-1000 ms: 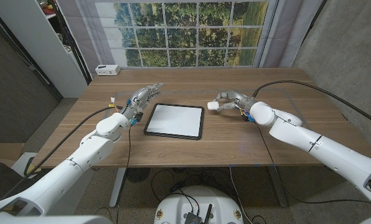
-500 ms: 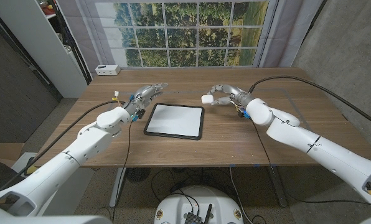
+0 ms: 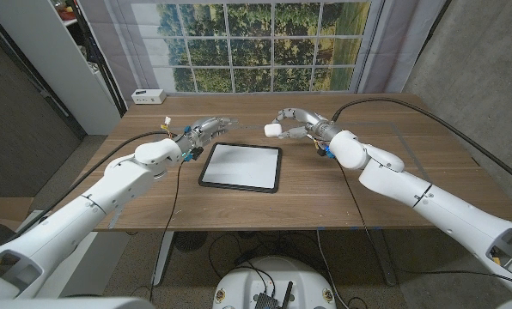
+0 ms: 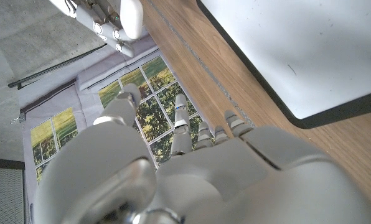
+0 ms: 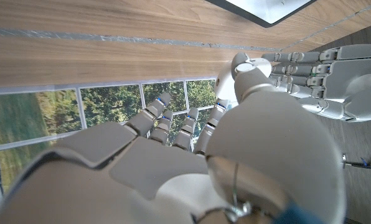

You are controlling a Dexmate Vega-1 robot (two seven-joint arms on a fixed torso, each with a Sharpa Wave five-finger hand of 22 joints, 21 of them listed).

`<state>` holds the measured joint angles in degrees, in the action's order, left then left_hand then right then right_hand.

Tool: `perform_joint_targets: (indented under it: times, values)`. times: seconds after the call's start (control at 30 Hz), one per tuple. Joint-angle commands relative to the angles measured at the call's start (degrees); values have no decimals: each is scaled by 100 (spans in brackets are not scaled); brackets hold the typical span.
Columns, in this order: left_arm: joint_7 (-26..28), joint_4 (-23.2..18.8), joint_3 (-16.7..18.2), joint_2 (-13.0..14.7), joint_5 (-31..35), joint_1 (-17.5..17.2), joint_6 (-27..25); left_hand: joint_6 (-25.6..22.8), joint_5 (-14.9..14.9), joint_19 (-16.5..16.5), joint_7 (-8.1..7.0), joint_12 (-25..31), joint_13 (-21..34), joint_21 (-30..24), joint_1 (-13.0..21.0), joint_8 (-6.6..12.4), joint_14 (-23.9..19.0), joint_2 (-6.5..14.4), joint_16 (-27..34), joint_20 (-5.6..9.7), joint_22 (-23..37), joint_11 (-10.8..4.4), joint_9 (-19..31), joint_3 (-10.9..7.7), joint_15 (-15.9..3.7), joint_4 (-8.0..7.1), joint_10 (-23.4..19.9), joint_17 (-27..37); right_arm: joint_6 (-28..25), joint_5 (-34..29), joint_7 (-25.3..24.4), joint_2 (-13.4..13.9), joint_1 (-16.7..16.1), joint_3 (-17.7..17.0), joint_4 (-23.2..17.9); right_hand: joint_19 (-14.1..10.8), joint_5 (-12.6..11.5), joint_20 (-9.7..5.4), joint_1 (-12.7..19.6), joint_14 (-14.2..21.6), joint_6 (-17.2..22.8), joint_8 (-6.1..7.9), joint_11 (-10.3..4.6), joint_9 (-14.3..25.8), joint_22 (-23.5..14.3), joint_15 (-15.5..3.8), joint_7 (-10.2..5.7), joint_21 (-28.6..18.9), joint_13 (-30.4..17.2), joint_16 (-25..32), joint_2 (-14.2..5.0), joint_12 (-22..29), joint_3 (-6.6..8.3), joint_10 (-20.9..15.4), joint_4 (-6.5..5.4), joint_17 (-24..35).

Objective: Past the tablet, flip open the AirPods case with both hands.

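A white AirPods case (image 3: 273, 130) hangs above the table just past the tablet's far edge, pinched in my right hand (image 3: 294, 121). The tablet (image 3: 240, 166) lies flat mid-table with a white screen and black frame. My left hand (image 3: 206, 129) hovers off the tablet's far left corner, fingers stretched toward the case, holding nothing, with a gap between them. In the left wrist view the case (image 4: 131, 16) shows beyond my left hand (image 4: 192, 168), and the tablet (image 4: 310, 50) lies beside it. The right wrist view shows my right hand (image 5: 173, 168) and the left hand (image 5: 316, 78) facing it.
A small white box (image 3: 148, 96) sits at the far left of the wooden table (image 3: 325, 184). Black cables trail along both arms. Behind the table hangs a window-and-garden backdrop, with a grey wall to the right.
My right hand has carried the case leftward and farther back, from beside the tablet's right corner to past its far edge. The left hand has shifted slightly back and toward the case.
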<state>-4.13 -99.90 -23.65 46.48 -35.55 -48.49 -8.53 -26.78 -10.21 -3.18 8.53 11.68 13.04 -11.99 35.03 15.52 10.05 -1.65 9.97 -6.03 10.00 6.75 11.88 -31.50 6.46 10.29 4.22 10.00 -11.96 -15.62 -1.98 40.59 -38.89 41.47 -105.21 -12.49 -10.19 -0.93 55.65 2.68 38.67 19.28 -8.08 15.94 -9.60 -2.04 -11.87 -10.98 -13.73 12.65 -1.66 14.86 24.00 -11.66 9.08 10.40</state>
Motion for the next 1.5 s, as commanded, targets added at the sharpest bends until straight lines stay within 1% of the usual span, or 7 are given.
perform_joint_targets:
  times: [0.03,0.2,0.3,0.97,1.2,1.43,1.5]
  values:
    - [-558,71,-221,102,11,326,-207,-74,-128,-43,-38,55,-11,41,-9,53,249,-392,37,-62,22,-29,29,199,-12,-18,-20,35,328,-210,49,-301,205,106,262,-8,-30,-2,5,30,8,-21,31,151,-5,-791,3,1,-22,-33,-45,-10,-38,-15,-4,7]
    - [-834,186,-298,119,98,396,-6,87,-354,-186,-242,48,-46,96,45,-63,357,-815,35,-87,28,-146,-6,496,-77,-60,83,41,409,-239,76,-380,275,120,370,-7,-31,5,12,33,9,-31,41,151,-5,-788,6,5,-26,-40,-44,-15,-53,-20,-5,7]
    - [-758,169,-295,87,129,363,33,81,-405,-180,-297,65,-54,89,63,-75,323,-842,56,-123,29,-156,-13,550,-73,-70,59,41,465,-277,97,-398,306,137,394,-8,-31,5,17,33,11,-35,46,151,-5,-784,9,6,-29,-44,-45,-20,-62,-18,-5,7]
    - [-768,315,-427,-150,209,457,122,-628,-572,160,-258,222,-110,-25,409,53,8,-380,130,-160,41,-288,-19,583,-157,-212,-322,23,690,-464,113,-581,406,184,402,-3,-33,15,44,41,19,-56,54,170,-5,-780,19,15,-43,-61,-54,-41,-111,-21,-11,9]
    - [-650,318,-412,-261,210,367,278,-846,-553,349,-255,304,-125,-72,455,68,-228,-244,167,-158,47,-374,-17,632,-248,-261,-568,18,692,-520,136,-596,359,205,343,-5,-33,-8,55,52,34,-62,66,174,-5,-776,23,16,-49,-65,-57,-40,-131,-47,-12,9]
    - [-339,198,-320,-320,259,134,495,-1111,-503,555,-229,405,-132,-117,529,111,-575,-69,217,-243,57,-408,18,671,-358,-286,-888,14,600,-608,208,-605,314,261,263,-6,-32,-50,68,63,29,-76,85,174,-3,-776,37,18,-53,-67,-63,-45,-144,-55,-11,9]
    - [-242,150,-284,-319,269,68,524,-1306,-461,633,-309,448,-134,-129,610,169,-719,57,221,-265,62,-454,51,664,-406,-277,-1037,11,582,-615,246,-607,317,272,250,-3,-32,-51,73,62,27,-79,85,175,-3,-778,37,20,-54,-69,-65,-47,-147,-53,-11,9]
